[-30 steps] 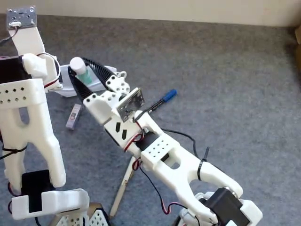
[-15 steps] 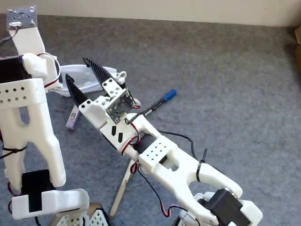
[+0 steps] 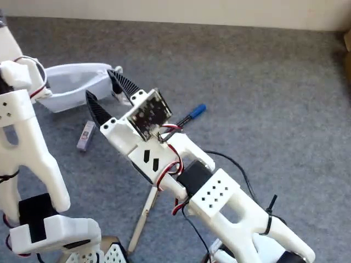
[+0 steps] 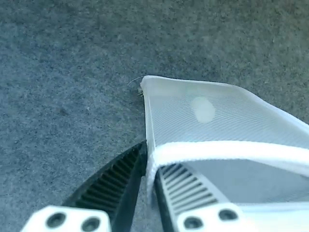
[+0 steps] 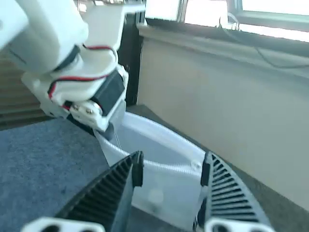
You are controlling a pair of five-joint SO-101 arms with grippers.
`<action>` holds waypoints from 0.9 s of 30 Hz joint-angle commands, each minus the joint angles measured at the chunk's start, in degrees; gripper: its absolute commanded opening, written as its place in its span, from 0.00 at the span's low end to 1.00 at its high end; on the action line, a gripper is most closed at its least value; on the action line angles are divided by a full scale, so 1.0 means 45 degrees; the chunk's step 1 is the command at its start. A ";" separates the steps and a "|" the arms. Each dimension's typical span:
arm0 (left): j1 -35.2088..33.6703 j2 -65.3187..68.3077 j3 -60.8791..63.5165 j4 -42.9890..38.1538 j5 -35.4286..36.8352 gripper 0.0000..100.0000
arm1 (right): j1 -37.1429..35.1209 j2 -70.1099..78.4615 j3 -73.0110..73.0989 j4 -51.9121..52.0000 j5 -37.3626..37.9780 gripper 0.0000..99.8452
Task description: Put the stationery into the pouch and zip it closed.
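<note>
The left gripper (image 4: pixel 147 162) is clenched on the rim of the white mesh pouch (image 4: pixel 217 121), whose mouth gapes open over the grey worktop (image 4: pixel 63 72). The right gripper (image 5: pixel 169 166) is released, its black jaws spread wide just in front of the pouch's opening with nothing between them. In the high view a blue-capped pen (image 3: pixel 189 116) lies well apart from the pouch, partly behind the right arm (image 3: pixel 219 192). A small pale stick (image 3: pixel 86 135) lies near the pouch, and a wooden strip (image 3: pixel 143 213) lies closer to the arm bases
</note>
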 commanded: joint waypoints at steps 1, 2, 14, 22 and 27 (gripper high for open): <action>-0.0400 -0.0068 -0.1221 -0.0313 0.0508 0.01 | -0.0088 -0.0537 -0.1104 0.1963 -0.0059 0.18; -0.0440 -0.0068 -0.1319 -0.0313 0.0508 0.01 | -0.0049 -0.0537 -0.1123 0.2374 -0.0449 0.18; -0.0537 -0.0088 -0.1944 -0.0293 0.0508 0.01 | -0.0615 -0.0068 -0.0772 0.4151 -0.2735 0.18; -0.0987 -0.0088 -0.2647 0.0039 0.0508 0.01 | -0.0811 0.3390 -0.1319 0.4151 -0.4278 0.18; -0.1983 -0.0088 -0.2960 0.0059 0.0469 0.01 | -0.0830 0.5578 -0.2921 0.4151 -0.6017 0.18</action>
